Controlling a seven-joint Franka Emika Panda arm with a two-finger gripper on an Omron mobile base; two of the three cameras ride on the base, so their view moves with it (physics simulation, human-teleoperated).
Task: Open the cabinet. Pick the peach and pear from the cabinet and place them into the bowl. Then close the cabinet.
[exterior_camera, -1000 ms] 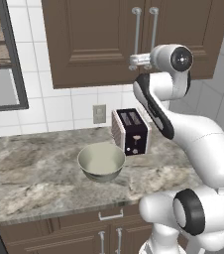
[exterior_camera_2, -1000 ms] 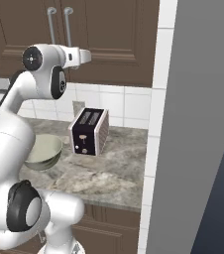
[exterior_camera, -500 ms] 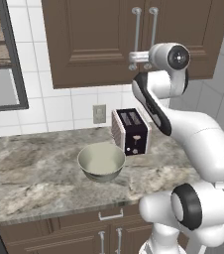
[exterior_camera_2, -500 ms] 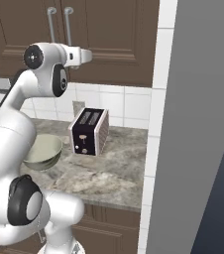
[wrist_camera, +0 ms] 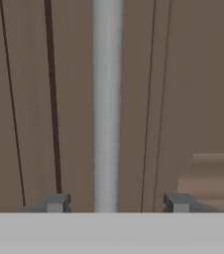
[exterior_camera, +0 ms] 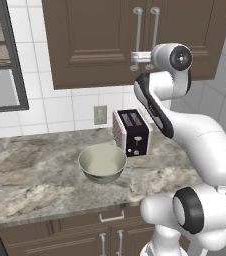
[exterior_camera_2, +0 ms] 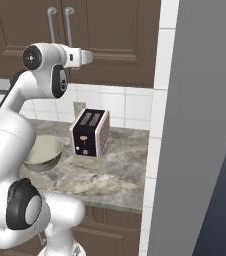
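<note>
The dark brown cabinet (exterior_camera: 100, 45) (exterior_camera_2: 115, 40) has both doors shut, so the peach and the pear are hidden. My gripper (exterior_camera: 134, 59) (exterior_camera_2: 89, 56) (wrist_camera: 116, 202) is open at the lower part of a long silver handle (wrist_camera: 106, 99) (exterior_camera: 137, 30). In the hand view the bar runs between my fingertips (wrist_camera: 54, 202), with a gap on each side. The pale grey-green bowl (exterior_camera: 102, 162) (exterior_camera_2: 42, 152) sits empty on the counter below.
A dark toaster (exterior_camera: 132, 132) (exterior_camera_2: 89, 132) stands just right of the bowl on the marble counter (exterior_camera: 30, 175). A wall outlet (exterior_camera: 100, 114) is behind it. A tall grey panel (exterior_camera_2: 200, 125) bounds the right side. A framed window (exterior_camera: 0, 85) is at the left.
The arm keeps nearly the same pose at the handle; the hand has shifted only slightly. Bowl, toaster and doors are unmoved.
</note>
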